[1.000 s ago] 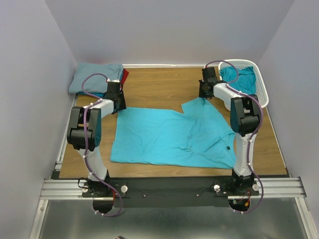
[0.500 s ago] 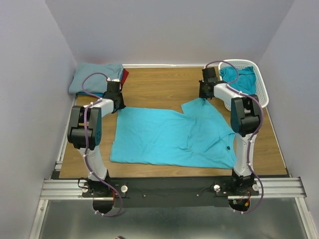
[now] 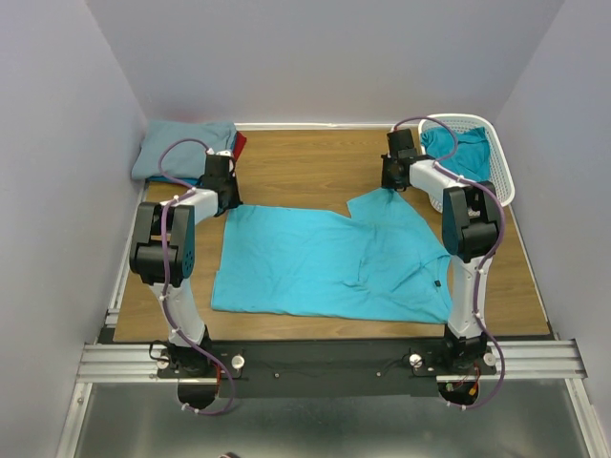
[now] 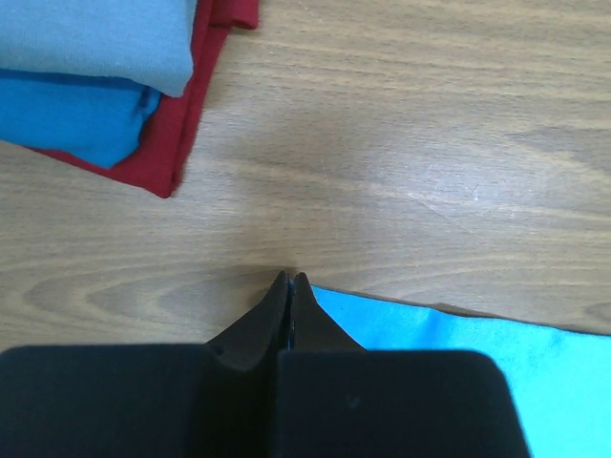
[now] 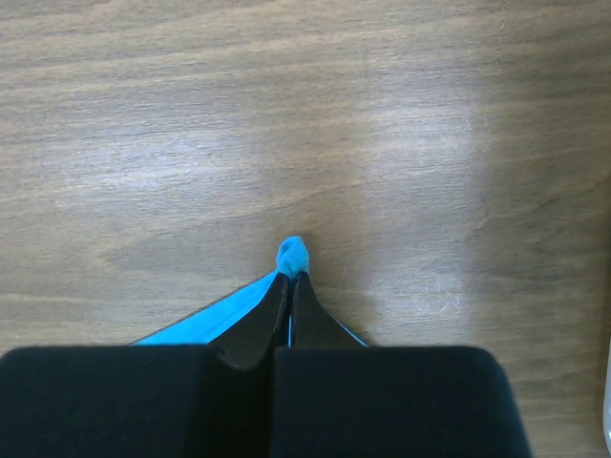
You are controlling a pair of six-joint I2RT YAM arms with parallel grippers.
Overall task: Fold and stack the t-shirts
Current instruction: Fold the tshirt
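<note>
The turquoise t-shirt (image 3: 315, 262) is plain bright turquoise, with no print. The grey-blue tee (image 3: 181, 145) is dusty and plain, the blue tee (image 4: 67, 119) a stronger blue, the red tee (image 4: 177, 134) deep red. The table (image 3: 305, 162) is light brown wood (fine streaky grain). The basket (image 3: 503, 181) is white lattice; the teal t-shirt (image 3: 466, 153) is deeper teal.

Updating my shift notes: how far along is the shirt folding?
Done: a folded stack sits in the far-left corner. In hand: the turquoise t-shirt lies spread out, the right gripper pinching one far corner, the left gripper with jaws closed at the other. Remaining: folding it, plus the teal shirt in the basket.
</note>
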